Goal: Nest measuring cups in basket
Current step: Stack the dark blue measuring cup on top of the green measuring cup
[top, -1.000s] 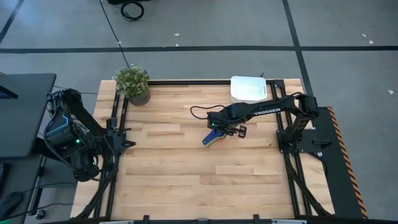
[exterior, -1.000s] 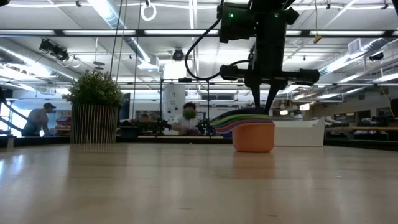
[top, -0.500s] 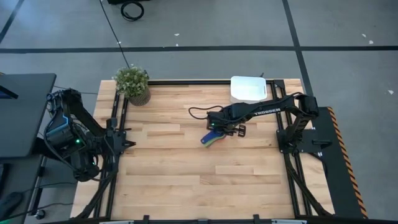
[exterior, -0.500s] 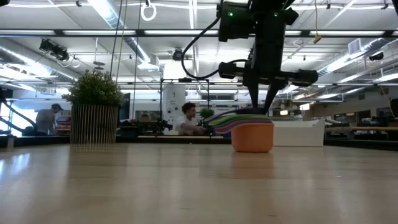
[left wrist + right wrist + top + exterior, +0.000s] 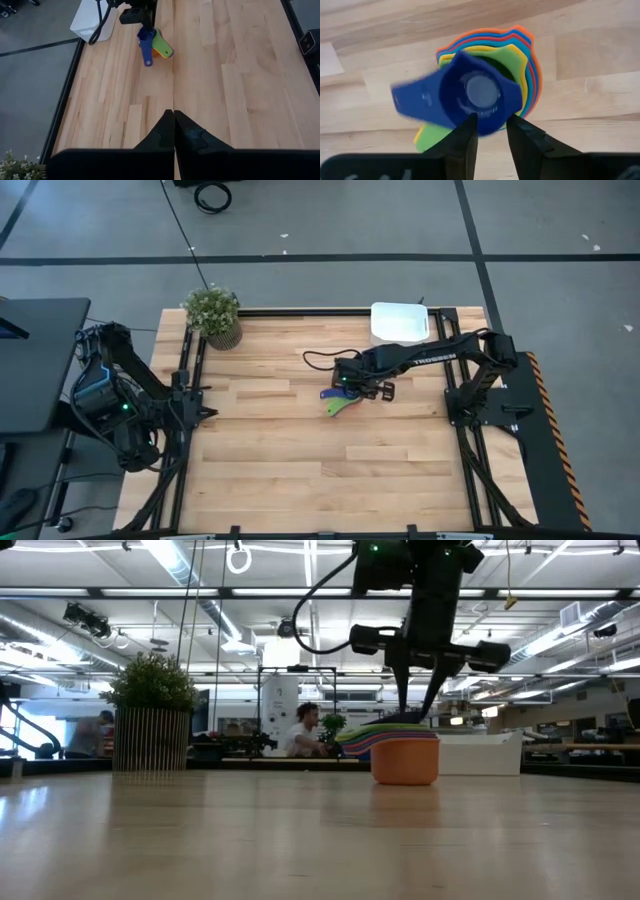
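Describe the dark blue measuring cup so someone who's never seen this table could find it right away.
Start at the white basket at the far edge of the wooden table, then follow the right arm to its tool. Under it sits a stack of nested cups. The dark blue cup is the smallest, topmost one, its handle sticking out sideways, unlike the green, yellow, red and orange cups beneath.

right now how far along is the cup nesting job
Done: the measuring cups sit nested in one stack on the table. In hand: the right gripper has its fingers around the rim of the top dark blue cup. Left: the stack is outside the basket. The left gripper waits, shut.
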`<state>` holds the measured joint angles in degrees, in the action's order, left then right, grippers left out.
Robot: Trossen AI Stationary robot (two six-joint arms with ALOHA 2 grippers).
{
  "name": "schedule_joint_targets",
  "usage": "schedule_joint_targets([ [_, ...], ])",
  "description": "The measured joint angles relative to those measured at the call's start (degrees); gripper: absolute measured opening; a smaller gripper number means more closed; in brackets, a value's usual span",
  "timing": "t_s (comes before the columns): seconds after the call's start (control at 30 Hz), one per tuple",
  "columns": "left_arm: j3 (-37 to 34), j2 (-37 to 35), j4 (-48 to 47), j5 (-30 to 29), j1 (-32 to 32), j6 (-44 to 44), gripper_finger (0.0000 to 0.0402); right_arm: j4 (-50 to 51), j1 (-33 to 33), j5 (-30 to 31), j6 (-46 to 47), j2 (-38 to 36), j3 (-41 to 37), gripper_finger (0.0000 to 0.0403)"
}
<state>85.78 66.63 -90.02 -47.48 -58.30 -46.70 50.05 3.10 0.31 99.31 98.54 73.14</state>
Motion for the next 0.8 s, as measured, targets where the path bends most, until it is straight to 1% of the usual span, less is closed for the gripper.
schedule_joint_targets([
  [0.4, 0.0, 0.0, 0.0, -0.01, 0.01, 0.56, 0.0002, 2.88, -1.11, -0.06, -0.35, -1.27, 0.02, 0.011],
  [0.57, 0.0, 0.0, 0.0, -0.05, 0.01, 0.83, 0.0002, 5.09, -3.18, 0.49, -0.46, -1.98, 0.0, 0.0109],
  [0.67, 0.0, -0.01, 0.01, -0.74, 0.12, 0.15, 0.0002, 5.65, -5.41, 2.66, -0.28, -3.48, 0.0, 0.011],
  [0.8, 0.0, -0.02, 0.01, -0.78, 1.99, -3.87, 0.0002, 4.79, -9.35, 7.53, -0.28, -6.64, 0.0, 0.0109],
])
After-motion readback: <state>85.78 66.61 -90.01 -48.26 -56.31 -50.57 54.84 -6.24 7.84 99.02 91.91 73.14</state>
